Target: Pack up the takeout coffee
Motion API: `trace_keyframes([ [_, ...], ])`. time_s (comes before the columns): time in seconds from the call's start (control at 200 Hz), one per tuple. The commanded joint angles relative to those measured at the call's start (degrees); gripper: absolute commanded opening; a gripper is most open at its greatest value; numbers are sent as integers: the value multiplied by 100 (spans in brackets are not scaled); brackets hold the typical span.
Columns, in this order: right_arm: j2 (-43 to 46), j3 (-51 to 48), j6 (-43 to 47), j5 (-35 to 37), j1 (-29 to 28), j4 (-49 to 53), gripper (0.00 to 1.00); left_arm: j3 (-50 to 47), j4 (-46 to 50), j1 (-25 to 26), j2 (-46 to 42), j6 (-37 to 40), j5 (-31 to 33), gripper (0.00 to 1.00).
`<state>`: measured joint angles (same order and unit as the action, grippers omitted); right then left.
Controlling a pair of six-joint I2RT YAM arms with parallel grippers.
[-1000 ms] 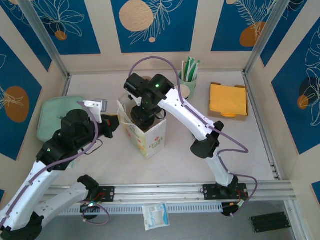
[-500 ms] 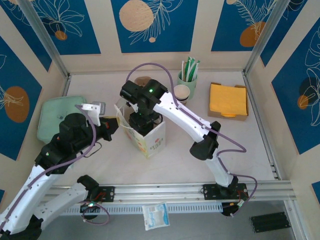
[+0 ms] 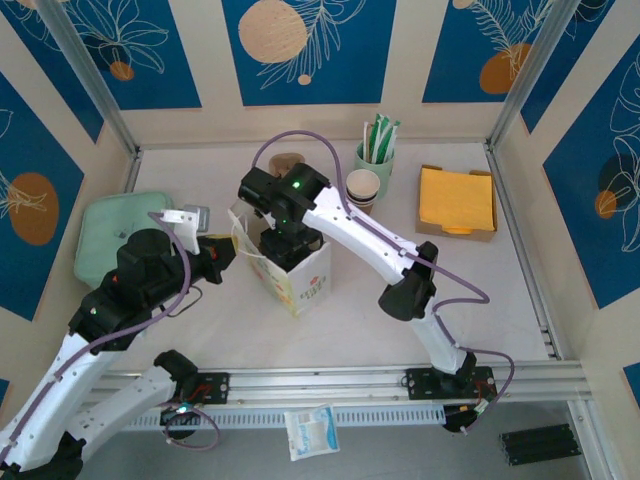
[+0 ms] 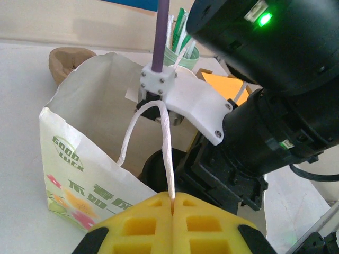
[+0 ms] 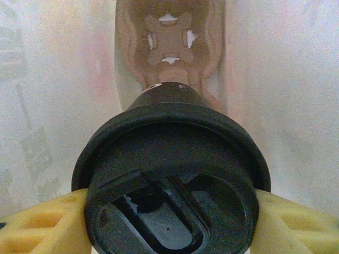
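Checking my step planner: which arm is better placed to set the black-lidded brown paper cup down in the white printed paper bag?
Right. The right gripper grips the black-lidded brown paper cup inside the white printed paper bag; the left gripper is shut on the bag's white string handle.

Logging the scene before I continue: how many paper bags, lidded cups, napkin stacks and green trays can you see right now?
Paper bag: 1
Lidded cup: 1
Napkin stack: 1
Green tray: 1
Total: 4
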<state>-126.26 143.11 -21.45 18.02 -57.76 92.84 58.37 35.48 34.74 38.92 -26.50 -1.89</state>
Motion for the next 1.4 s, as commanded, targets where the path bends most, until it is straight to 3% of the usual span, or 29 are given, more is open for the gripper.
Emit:
trace_keyframes([
  [0.0, -186, -47, -123, 27, -100, 863, 54, -58, -99, 4, -86, 75, 62, 0],
  [0.82, 204, -1121, -188, -160, -3, 232, 52, -55, -33, 4, -93, 120, 140, 0],
  [1.39, 397, -1306, -158, -198, 107, -62, 51, 32, -33, 5, 28, 98, 163, 0],
])
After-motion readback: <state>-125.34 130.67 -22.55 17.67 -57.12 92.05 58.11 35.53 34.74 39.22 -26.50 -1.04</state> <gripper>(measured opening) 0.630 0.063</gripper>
